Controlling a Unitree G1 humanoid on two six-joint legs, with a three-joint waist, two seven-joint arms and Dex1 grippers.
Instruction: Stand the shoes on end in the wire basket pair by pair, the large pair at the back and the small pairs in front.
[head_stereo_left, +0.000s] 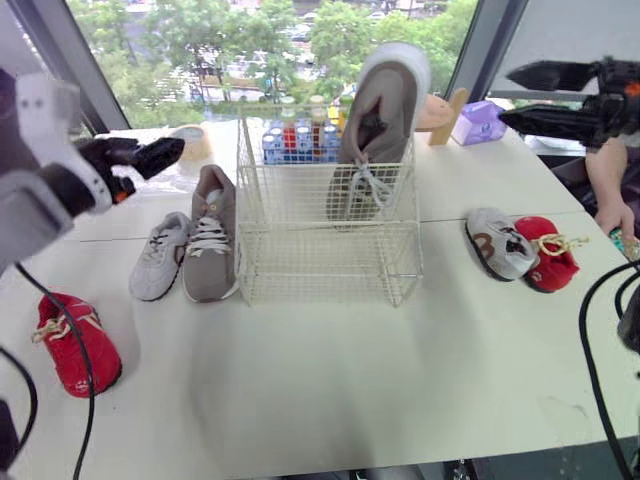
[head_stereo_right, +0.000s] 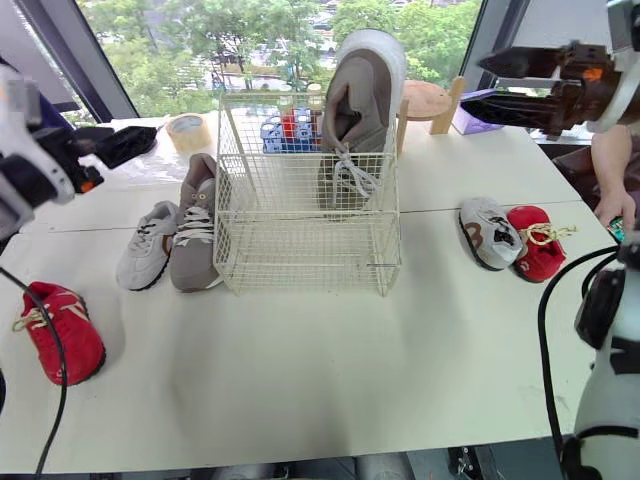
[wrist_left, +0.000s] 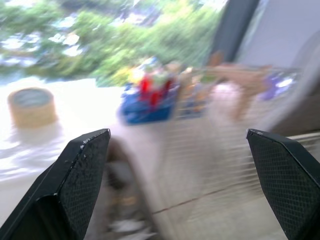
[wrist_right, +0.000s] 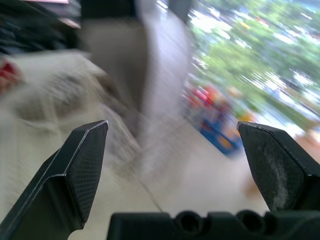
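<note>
Left hand (head_stereo_left: 168, 152) and right hand (head_stereo_right: 488, 80): spread, empty. Grip the lying taupe shoe (head_stereo_left: 212, 238) at the heel end; stand it beside its upright mate (head_stereo_left: 382, 120) at the wire basket (head_stereo_left: 330, 262) rear.

Tape roll (head_stereo_right: 186, 130), blue crate (wrist_left: 145, 107), purple box (head_stereo_left: 482, 122) — far side of table (head_stereo_right: 300, 380).
</note>
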